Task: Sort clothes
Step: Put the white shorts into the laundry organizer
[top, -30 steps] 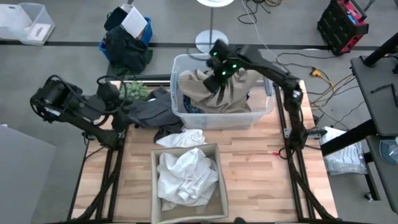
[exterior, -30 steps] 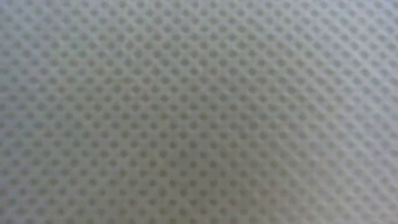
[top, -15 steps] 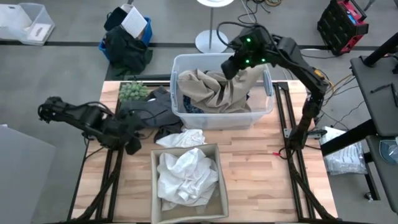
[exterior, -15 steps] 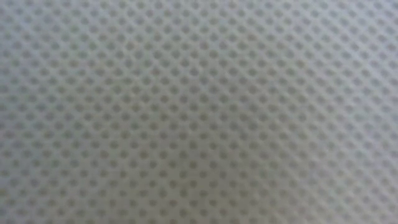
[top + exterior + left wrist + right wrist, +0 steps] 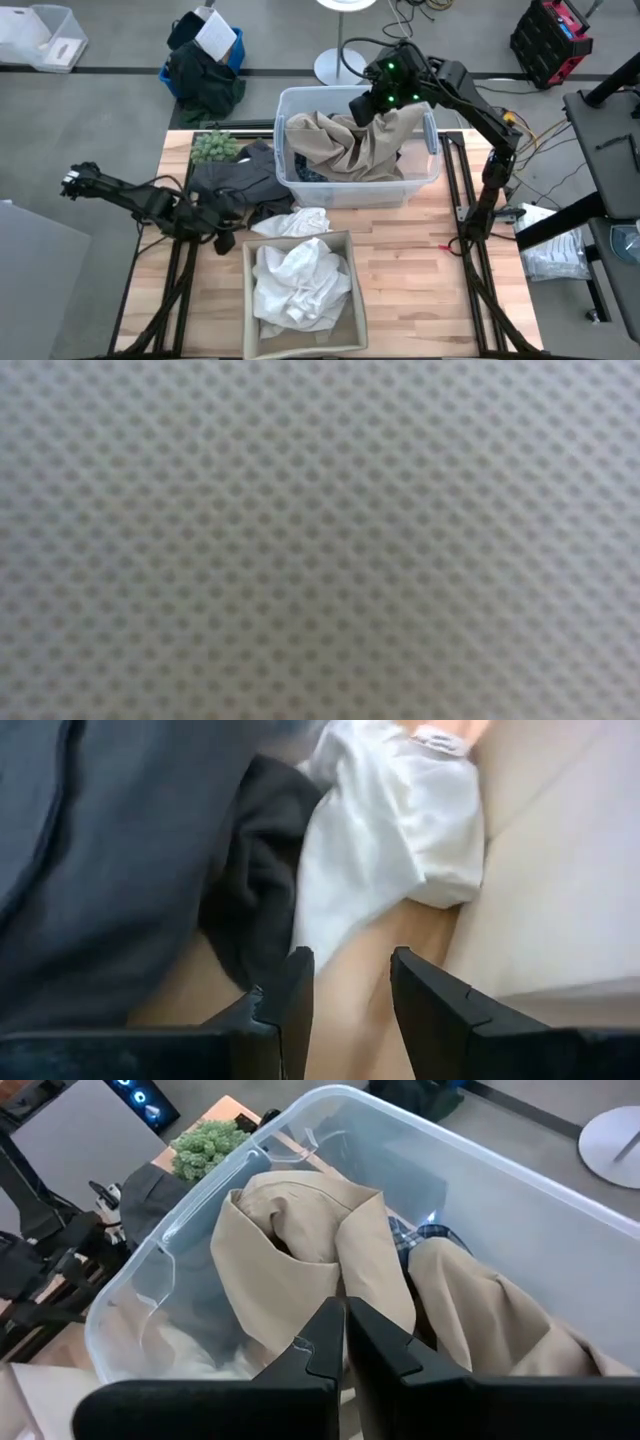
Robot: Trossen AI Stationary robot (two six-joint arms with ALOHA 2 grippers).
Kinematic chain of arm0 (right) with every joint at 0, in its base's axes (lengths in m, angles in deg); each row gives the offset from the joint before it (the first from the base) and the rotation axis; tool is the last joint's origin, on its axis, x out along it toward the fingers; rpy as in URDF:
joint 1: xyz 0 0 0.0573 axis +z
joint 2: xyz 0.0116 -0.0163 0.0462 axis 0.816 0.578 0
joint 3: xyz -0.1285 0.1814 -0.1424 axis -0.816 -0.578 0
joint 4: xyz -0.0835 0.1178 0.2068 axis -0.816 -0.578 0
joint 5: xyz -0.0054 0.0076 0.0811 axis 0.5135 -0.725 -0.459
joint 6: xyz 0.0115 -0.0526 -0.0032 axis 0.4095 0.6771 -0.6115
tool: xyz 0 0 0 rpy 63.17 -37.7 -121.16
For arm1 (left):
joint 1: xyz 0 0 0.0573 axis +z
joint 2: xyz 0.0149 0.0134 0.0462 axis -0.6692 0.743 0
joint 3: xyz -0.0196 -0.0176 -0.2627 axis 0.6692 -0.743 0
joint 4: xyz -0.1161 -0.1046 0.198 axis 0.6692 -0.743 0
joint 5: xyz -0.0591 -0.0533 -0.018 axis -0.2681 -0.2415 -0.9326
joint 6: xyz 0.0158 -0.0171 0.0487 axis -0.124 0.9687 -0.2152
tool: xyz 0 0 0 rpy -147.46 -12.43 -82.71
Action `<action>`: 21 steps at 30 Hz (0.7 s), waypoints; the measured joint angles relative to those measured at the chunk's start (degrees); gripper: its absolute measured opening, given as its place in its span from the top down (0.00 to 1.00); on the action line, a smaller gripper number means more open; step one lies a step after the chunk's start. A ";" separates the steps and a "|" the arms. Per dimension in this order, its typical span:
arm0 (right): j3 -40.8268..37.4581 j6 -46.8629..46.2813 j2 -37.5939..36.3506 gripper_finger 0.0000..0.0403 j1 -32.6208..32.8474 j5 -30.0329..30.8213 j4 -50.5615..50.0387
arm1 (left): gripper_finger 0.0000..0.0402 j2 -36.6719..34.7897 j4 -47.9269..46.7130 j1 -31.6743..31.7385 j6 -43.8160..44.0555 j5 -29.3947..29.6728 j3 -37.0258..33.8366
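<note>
The left tool, parted and empty, is held low at the crumpled white shirt and dark grey garment at nine o'clock on the wooden counter. The right tool, pressed closed with nothing held, is seen above the tan khaki garment in the clear plastic bin at twelve o'clock.

The high view is evenly and brightly lit from overhead; only soft, short shadows are cast beside the clear plastic storage bin near the bench's far edge and the shallow beige cardboard box at the near edge. No glare is seen on the pale wooden bench top. The low view is filled entirely by a blurred grey dotted mesh pattern, out of focus throughout. In the left wrist view, the crumpled white fabric garment and dark grey fabric garment are rendered soft and blurred, with dim, warm light. The right wrist view is sharp, and faint highlights are shown on the bin's rim.
</note>
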 joint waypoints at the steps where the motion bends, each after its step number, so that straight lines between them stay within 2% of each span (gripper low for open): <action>1: 0.00 -0.09 0.27 0.98 0.00 -0.07 0.16 | 0.71 0.37 -0.88 0.04 2.85 0.18 0.46; 3: 0.00 -0.11 0.63 0.98 0.00 -0.17 0.55 | 0.71 1.54 -0.74 0.07 5.88 1.93 1.24; 8: 0.00 0.20 1.43 0.98 0.00 -0.31 0.39 | 0.71 5.08 2.03 0.06 5.43 6.82 -1.13; 16: 0.00 1.51 1.95 0.98 0.00 -1.19 0.37 | 0.71 12.18 19.50 0.26 4.13 6.68 -10.74; 21: -0.02 1.86 2.01 0.98 0.00 -1.22 0.39 | 0.69 16.26 24.62 0.41 4.02 6.71 -13.75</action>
